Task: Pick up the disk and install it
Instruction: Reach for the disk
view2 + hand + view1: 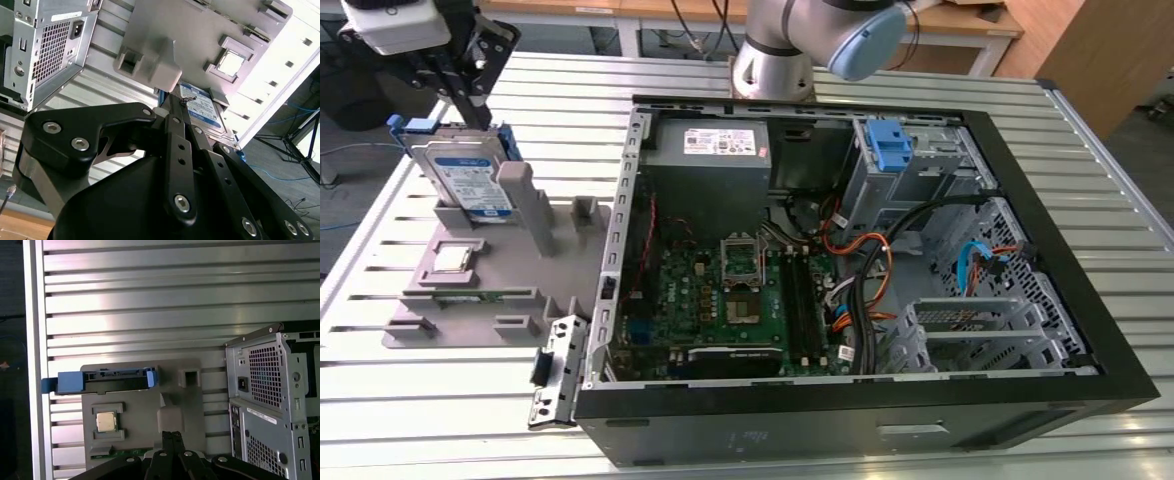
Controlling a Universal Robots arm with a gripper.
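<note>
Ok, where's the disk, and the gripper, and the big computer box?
disk [467, 178]: exterior view, on its white-and-blue label.
gripper [172, 435]: first wrist view, at its black tip.
computer case [854, 410]: exterior view, on its black outer wall nearest the camera.

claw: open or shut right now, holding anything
Claw: closed, holding nothing. The disk stands upright in the grey holder.

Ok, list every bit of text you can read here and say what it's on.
No text is legible.
White-and-blue label on the disk: print too small to read.
White label on the power supply: blurred.
Rear sticker on the computer case, first wrist view: too small to read.
</note>
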